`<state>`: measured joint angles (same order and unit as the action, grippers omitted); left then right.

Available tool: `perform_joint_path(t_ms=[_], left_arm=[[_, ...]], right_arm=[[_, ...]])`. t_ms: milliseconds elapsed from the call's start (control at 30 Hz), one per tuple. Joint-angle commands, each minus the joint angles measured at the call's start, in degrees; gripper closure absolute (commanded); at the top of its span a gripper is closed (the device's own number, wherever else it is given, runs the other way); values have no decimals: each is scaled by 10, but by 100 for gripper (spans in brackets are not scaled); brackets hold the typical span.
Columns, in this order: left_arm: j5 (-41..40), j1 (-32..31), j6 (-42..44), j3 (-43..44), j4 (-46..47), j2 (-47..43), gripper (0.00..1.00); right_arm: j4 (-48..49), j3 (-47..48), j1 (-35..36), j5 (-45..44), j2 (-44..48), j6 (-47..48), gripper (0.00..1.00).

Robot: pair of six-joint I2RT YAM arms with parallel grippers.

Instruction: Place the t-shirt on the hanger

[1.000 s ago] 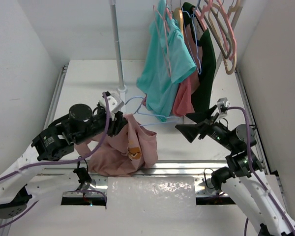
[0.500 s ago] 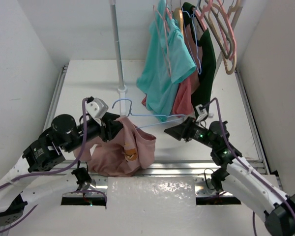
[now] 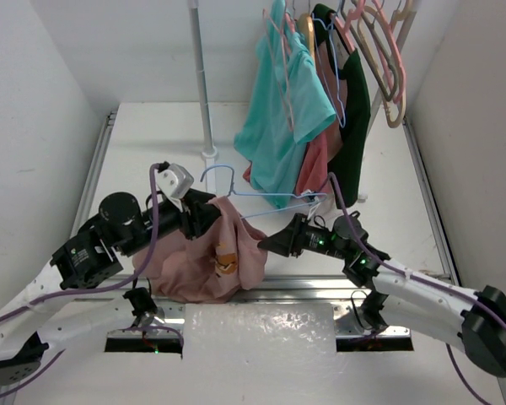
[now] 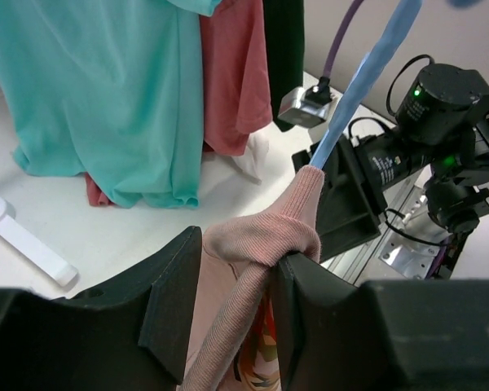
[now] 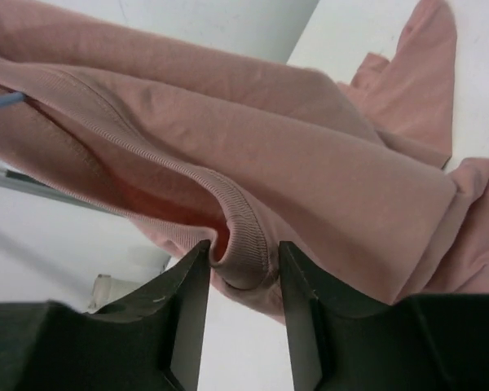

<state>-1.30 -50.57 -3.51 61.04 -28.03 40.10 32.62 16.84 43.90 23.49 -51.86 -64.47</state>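
While bunched by table near edge, left of centre, dusty pink short-sleeved fabric t-shirt is clamped at ribbed collar by left gripper; opposite collar side is pinched by right gripper. Thin pale blue wire hanger is threaded into collar, long axis left-right, bare end just beyond right gripper.

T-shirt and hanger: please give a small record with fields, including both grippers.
t-shirt: dusty pink, bunched, gripped by both arms
hanger: pale blue wire, one arm entering the ribbed collar
left gripper: shut on collar around hanger
right gripper: shut on ribbed collar edge
progress: t-shirt not yet spread over hanger
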Motion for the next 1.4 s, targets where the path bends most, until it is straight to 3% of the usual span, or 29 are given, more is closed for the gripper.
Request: perform_joint_path(t_ms=[0, 67, 100, 233, 433, 633, 867, 1033, 1200, 1367], left_arm=[[10, -1, -5, 5, 62, -9, 100], [6, -1, -5, 4, 58, -11, 100], [-4, -1, -5, 4, 56, -11, 100], [-45, -1, -11, -2, 44, -13, 100], [-45, -1, -26, -19, 34, -41, 100], [-48, -1, -38, -44, 32, -86, 100], [-73, -1, -28, -61, -4, -93, 100], [-72, -1, -26, -72, -9, -77, 100], [-26, -1, -16, -71, 8, -70, 100], [5, -1, -14, -39, 19, -34, 100]], right_arm=[[67, 17, 19, -27, -20, 7, 61], [75, 16, 22, -27, -23, 10, 94], [75, 13, 22, -28, -15, 12, 100], [17, -19, 22, -107, 64, 64, 100], [-176, 11, 11, -265, 198, 221, 100], [-284, 91, -27, -302, 204, 294, 100], [-369, 126, -158, -228, 233, 298, 100], [-378, 166, -160, -165, 216, 312, 100], [-387, 234, -160, -76, 149, 384, 100], [-429, 350, -159, 120, 43, 455, 100]])
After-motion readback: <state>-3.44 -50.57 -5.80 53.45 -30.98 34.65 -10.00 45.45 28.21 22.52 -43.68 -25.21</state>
